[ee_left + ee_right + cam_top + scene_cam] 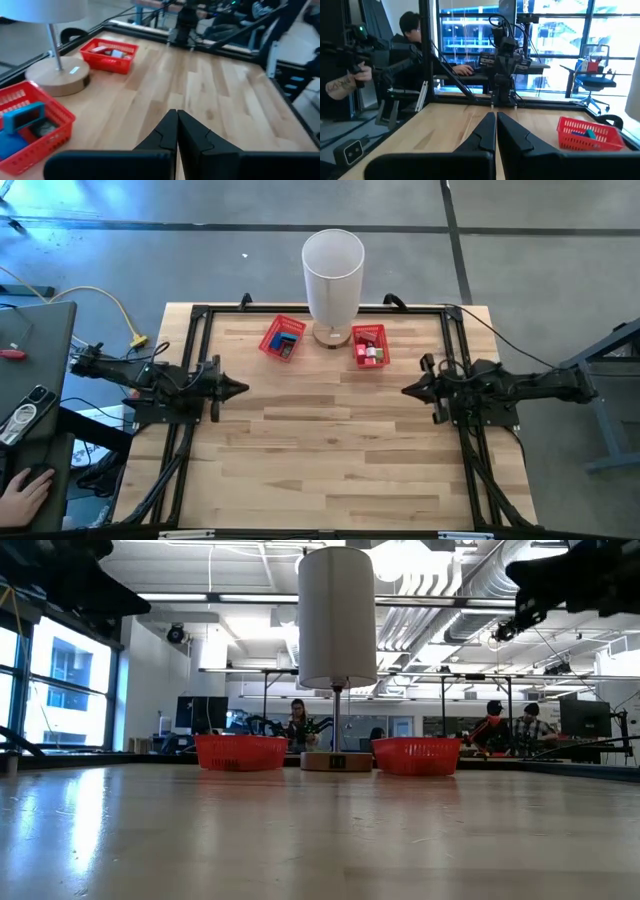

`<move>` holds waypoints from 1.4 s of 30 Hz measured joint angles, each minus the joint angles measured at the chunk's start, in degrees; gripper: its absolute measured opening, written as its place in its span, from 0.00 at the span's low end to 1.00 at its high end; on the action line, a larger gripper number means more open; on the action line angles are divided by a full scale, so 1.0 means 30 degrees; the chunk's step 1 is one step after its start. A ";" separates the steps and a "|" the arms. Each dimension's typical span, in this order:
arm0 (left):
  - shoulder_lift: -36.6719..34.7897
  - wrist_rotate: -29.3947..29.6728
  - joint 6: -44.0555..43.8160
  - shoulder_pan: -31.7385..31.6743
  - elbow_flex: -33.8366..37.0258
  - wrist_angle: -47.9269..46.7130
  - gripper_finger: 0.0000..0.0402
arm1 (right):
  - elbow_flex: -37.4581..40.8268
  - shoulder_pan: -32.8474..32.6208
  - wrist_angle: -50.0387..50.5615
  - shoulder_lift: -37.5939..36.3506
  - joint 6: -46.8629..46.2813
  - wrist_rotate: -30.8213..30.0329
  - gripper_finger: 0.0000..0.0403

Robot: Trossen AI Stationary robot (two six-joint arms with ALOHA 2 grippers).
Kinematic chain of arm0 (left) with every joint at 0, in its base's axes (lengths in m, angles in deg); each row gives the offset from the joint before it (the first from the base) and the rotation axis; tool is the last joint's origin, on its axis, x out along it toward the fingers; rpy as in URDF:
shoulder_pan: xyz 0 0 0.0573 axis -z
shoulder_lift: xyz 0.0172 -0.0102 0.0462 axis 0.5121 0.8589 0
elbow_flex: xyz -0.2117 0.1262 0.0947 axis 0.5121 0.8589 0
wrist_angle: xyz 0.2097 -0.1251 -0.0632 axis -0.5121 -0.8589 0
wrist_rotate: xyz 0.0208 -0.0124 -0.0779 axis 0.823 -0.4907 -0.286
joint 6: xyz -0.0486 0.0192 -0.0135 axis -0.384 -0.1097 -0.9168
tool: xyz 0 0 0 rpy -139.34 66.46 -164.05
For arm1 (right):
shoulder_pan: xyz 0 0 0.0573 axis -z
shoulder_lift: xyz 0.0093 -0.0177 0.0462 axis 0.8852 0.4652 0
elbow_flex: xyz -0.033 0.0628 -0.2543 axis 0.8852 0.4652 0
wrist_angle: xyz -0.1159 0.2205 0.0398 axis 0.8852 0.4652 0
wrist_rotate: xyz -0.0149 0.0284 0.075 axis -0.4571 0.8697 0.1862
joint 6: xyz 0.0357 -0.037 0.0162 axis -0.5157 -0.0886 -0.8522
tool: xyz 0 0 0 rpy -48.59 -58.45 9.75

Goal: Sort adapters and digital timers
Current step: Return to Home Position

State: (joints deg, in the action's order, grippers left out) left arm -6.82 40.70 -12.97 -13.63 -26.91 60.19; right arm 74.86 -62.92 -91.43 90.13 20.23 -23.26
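Now, the charger adapters [371, 354], red, pink and white, lie heaped in the right red bin [355, 332], just right of centre near the top of the high view. I judge them light, stiff plastic blocks with smooth, slightly slippery faces. They would be best pinched across the flat sides of the body, away from any prongs.

The digital timers [287, 340], blue and dark, sit in the left red bin [266, 343], upper centre-left. They look flat and light. I would hold them by the edges and keep off any screen.

Both bins are shallow red plastic mesh. Between them stands a lamp [332, 270] with a tall white cylindrical shade and a round wooden base. The surface [330, 450] is pale wood planking inside a black metal frame.

The left arm [170, 380] rests at middle left and the right arm [500, 385] at middle right. Each has its jaws pressed together, holding nothing.
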 joint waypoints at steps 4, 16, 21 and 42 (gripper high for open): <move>-0.0781 0.0002 0.0354 0.1018 0.0717 0.0248 0.00 | 0.0916 0.0000 -0.0569 -0.0017 -0.0800 0.0007 0.00; -0.1245 0.1322 0.0720 0.4327 0.2187 0.1372 0.00 | 0.1409 0.0000 -0.0572 -0.0009 -0.1479 0.0860 0.00; -0.1248 0.1766 0.1099 0.4590 0.2519 0.1430 0.00 | 0.1409 -0.0007 -0.0578 -0.0009 -0.1516 0.0867 0.00; -0.0372 0.1035 0.1899 0.2758 0.6256 0.7215 0.00 | 0.1401 0.0000 0.1174 -0.0009 -0.1333 0.0744 0.00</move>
State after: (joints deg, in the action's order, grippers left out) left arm -7.93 43.81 -7.27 -5.35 -8.15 81.83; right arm 79.06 -62.92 -87.91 90.10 16.23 -21.03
